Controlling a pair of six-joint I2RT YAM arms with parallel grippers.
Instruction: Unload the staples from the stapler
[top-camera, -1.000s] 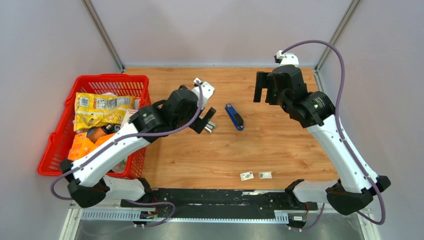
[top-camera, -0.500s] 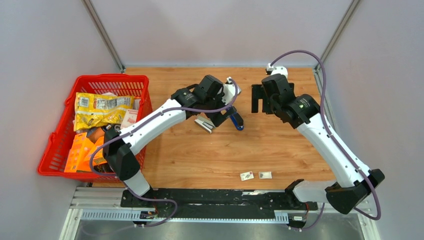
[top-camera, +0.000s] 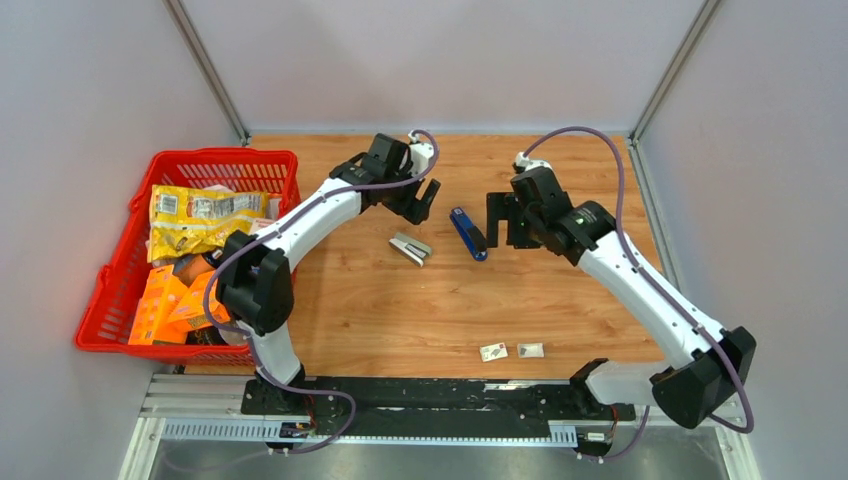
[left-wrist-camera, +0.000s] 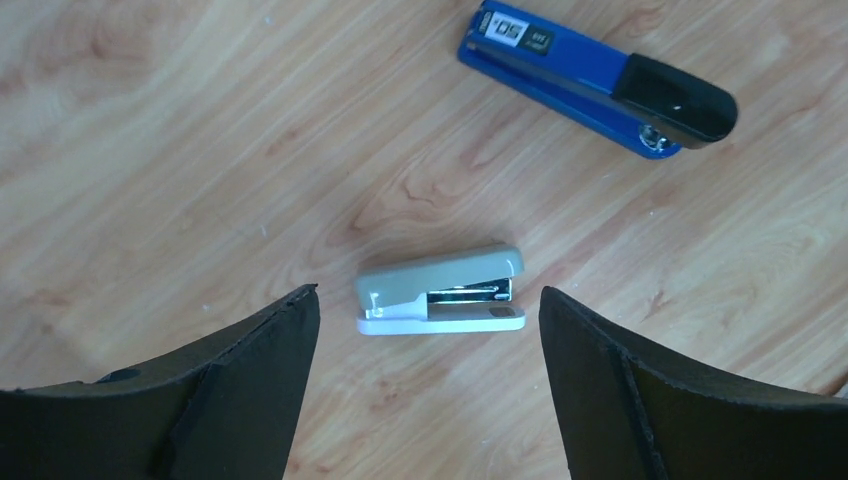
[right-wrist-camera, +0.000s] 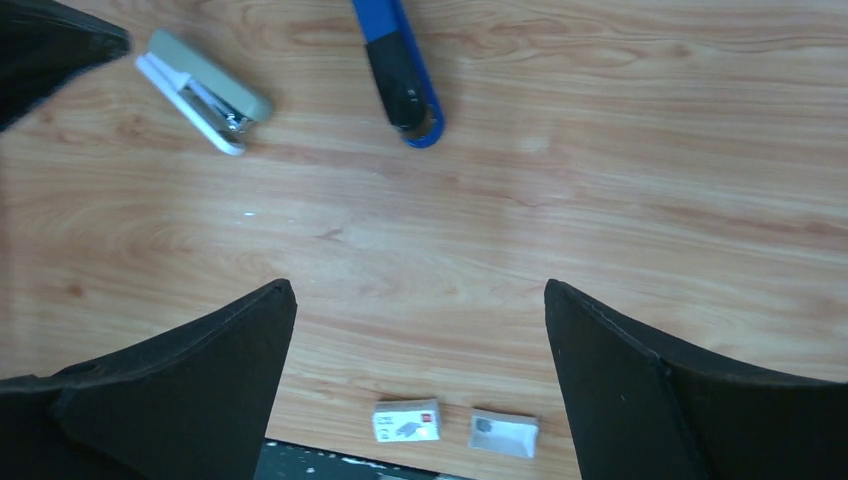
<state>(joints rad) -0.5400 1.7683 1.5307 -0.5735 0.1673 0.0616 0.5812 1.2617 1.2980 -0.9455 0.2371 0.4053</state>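
A small grey and white stapler (top-camera: 410, 248) lies on its side on the wooden table; it also shows in the left wrist view (left-wrist-camera: 441, 290) and in the right wrist view (right-wrist-camera: 203, 90). A blue and black stapler (top-camera: 468, 234) lies to its right, seen too in the wrist views (left-wrist-camera: 600, 82) (right-wrist-camera: 402, 72). My left gripper (top-camera: 417, 201) is open and empty, hovering beyond the grey stapler (left-wrist-camera: 428, 310). My right gripper (top-camera: 506, 220) is open and empty, just right of the blue stapler (right-wrist-camera: 418, 300). No loose staples show.
Two small white printed packets (top-camera: 493, 351) (top-camera: 531, 350) lie near the table's front edge, also in the right wrist view (right-wrist-camera: 407, 421) (right-wrist-camera: 504, 433). A red basket (top-camera: 110, 275) with snack bags stands at the left. Grey walls close in the table.
My left gripper has come down lower near the staplers, leaving the grey stapler lying on the table. My right gripper has moved down and left toward the blue stapler.
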